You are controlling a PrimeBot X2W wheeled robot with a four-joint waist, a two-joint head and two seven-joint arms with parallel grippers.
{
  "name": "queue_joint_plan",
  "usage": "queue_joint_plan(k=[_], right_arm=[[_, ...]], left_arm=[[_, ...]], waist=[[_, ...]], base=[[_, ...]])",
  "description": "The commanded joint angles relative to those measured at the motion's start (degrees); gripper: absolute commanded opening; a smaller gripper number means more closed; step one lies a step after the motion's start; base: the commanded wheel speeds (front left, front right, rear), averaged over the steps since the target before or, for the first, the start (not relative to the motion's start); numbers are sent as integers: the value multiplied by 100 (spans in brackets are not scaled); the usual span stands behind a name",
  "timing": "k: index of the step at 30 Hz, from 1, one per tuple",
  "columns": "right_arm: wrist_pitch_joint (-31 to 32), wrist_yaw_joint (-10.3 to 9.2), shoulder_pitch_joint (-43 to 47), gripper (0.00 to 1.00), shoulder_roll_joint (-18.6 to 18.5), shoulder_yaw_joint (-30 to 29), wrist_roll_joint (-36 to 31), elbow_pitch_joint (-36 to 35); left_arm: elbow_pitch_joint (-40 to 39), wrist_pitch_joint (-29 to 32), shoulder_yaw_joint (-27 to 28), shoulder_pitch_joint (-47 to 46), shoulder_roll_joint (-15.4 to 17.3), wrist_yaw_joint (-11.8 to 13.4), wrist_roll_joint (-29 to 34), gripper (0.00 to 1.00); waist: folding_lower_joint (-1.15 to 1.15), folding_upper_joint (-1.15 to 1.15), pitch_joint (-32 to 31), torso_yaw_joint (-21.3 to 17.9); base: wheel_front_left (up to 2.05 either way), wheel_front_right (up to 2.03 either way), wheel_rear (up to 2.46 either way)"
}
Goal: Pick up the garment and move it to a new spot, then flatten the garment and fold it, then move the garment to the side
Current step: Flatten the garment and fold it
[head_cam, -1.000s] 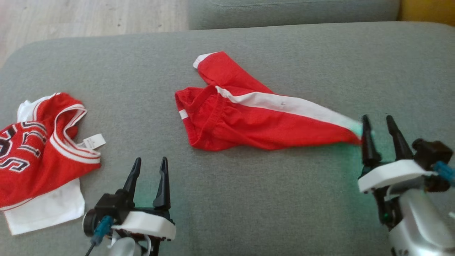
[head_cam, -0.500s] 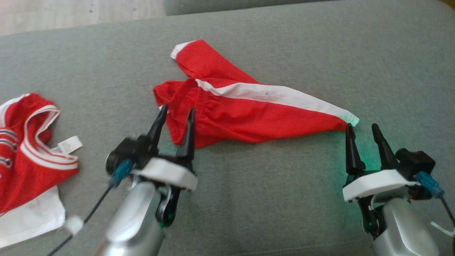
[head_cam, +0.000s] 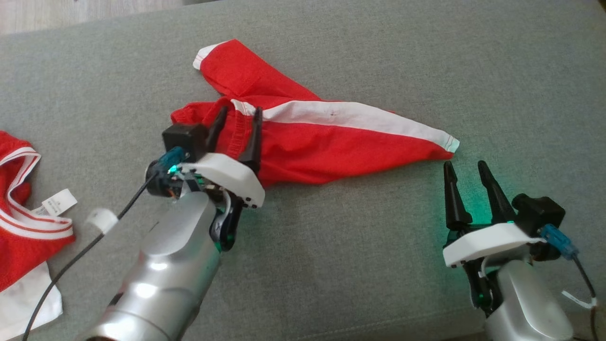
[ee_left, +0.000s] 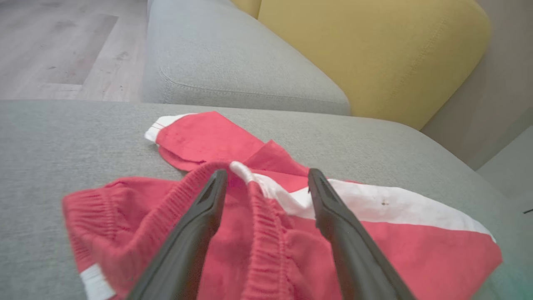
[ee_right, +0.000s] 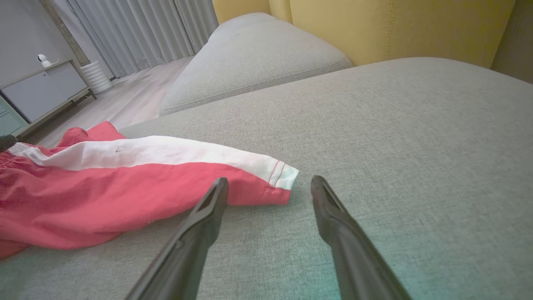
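Observation:
Red shorts (head_cam: pixel 322 142) with a white side stripe lie crumpled on the grey sofa cushion (head_cam: pixel 355 265). My left gripper (head_cam: pixel 239 114) is open over the elastic waistband (ee_left: pixel 266 221), one finger on each side of a raised fold of it. My right gripper (head_cam: pixel 465 169) is open, just short of the white leg hem (ee_right: pixel 283 173), its fingers apart from the cloth. In the right wrist view the hem lies a little ahead of the gripper (ee_right: pixel 268 183), nearer the right finger.
A red and white jersey (head_cam: pixel 23 227) with a label lies on the cushion's left side. A second grey cushion (ee_left: pixel 233 62) and a yellow backrest (ee_left: pixel 374 54) stand behind. Wooden floor (ee_left: pixel 54 46) lies beyond the far edge.
My left arm has reached forward from the near edge onto the waistband. My right gripper has stayed open close to the leg hem. The head camera has shifted, sliding the scene leftward.

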Motion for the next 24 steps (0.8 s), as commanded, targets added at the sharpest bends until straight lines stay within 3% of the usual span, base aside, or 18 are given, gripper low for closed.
queue_joint_plan(k=[1,3,4,5,6,15,24], right_arm=[[-36,37,-222,100,25,164,46,-157],[-36,37,-244,100,26,218,96,-156],[-36,37,-259,100,26,235,121,-158],[-36,37,-274,100,26,246,142,-158],[-36,37,-287,100,26,257,162,-158],[-36,37,-147,100,26,123,209,-154],[-36,37,111,100,27,145,364,-145]], left_arm=[[-66,6,20,-268,60,-1,-76,100],[11,-16,-91,-307,60,4,-235,100],[54,-37,-152,-320,60,11,-289,81],[97,-67,-203,-328,60,22,-339,13],[139,-99,-247,-324,60,27,-395,0],[141,-459,-214,30,60,-6,-579,0],[-672,-467,709,1249,259,87,-169,0]], waist=[[-1,0,0,3],[-1,0,0,6],[-1,0,3,9],[-1,0,1,14],[-1,0,-4,21],[-1,0,-379,280],[-1,0,-814,594]], base=[[0,0,0],[0,0,0],[0,0,0],[0,0,0],[0,0,0],[0,0,0],[0,0,0]])
